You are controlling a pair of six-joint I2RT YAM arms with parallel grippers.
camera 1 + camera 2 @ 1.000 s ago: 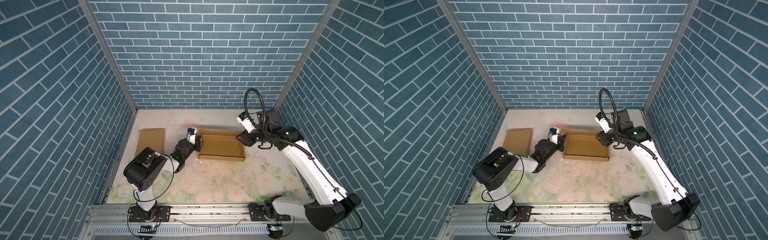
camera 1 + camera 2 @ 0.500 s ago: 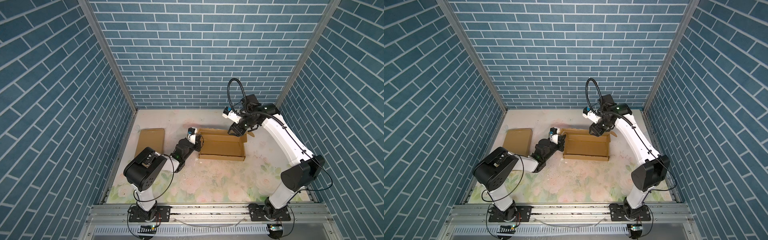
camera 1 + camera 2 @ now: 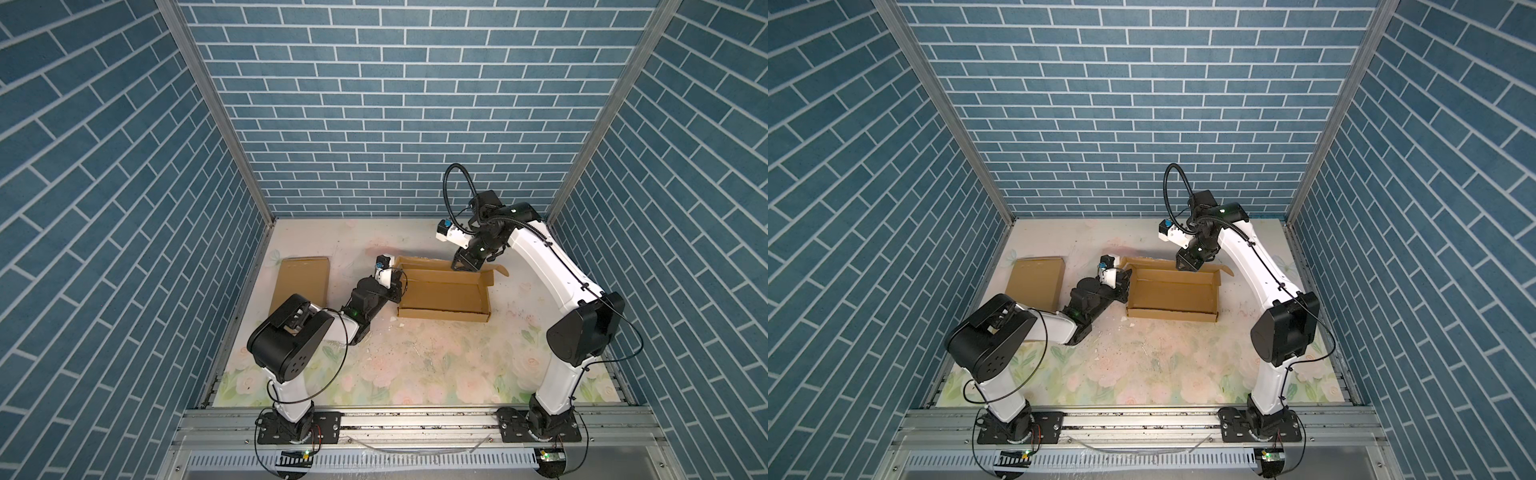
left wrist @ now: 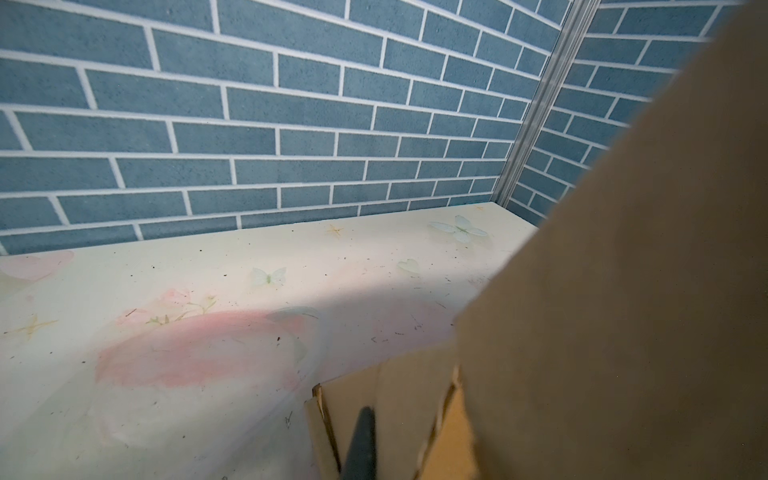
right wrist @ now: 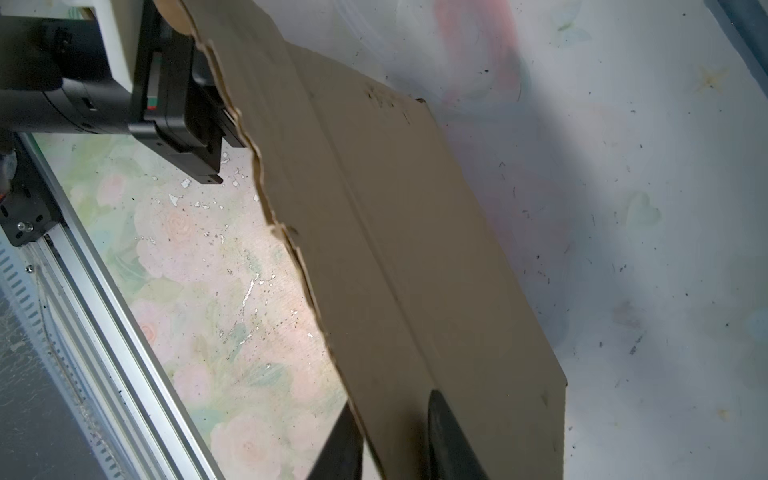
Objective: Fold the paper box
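- Cardboard, brown and corrugated, makes up the paper box [image 3: 440, 291]: a shallow rectangular tray with low upright walls, lying on the rear middle of the bench [image 3: 415, 365] between the two arms.
- One rounded flap [image 3: 496, 272] sticks out from the box's far right corner, and the cut edges look wavy and ragged in the right wrist view.
- Left hand [image 3: 397, 286] reaches low to the box's left end wall and is closed on it. In the left wrist view one dark finger [image 4: 360, 440] lies flat against the matte board.
- Right hand [image 3: 466, 266] comes down on the rear wall near its right end. Its two black fingers [image 5: 451, 436] sit on opposite faces of the panel, closing on it.
- A second flat cardboard sheet [image 3: 301, 282], plain and rectangular, lies by the left wall, apart from the box.
- The bench surface is pale with a faded floral print, scattered with small white flecks [image 5: 249, 291].
- Blue brick-pattern walls [image 3: 395, 104] enclose the bench on three sides.
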